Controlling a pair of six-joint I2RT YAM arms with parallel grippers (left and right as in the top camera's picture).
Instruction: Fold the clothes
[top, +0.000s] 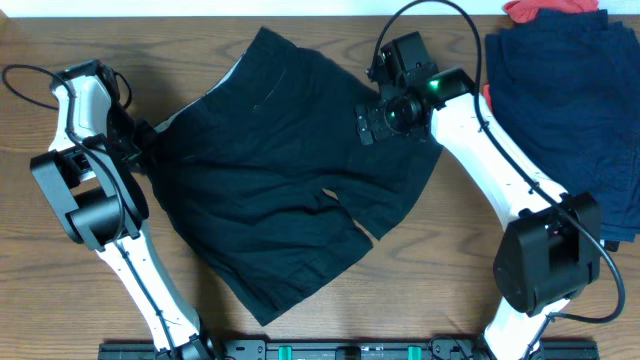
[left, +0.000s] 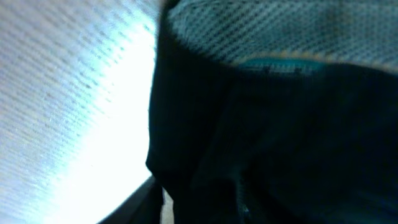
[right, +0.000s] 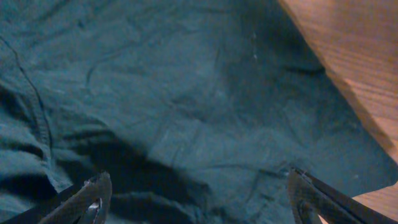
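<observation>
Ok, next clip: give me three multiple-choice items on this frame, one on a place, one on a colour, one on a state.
1. Where does the navy pile lie relative to the black shorts?
A. on the left arm's side
B. on the right arm's side
C. on top of them

2. What colour is the garment at the pile's far edge?
A. red-orange
B. yellow
C. white

3. How does the right claw stand?
A. shut on the shorts
B. open, over the shorts
C. out of view

Answers:
1: B, the overhead view shows the pile beyond the right arm.
2: A, red-orange cloth shows at the top corner.
3: B, the right wrist view shows both fingers wide apart, with cloth between them.
</observation>
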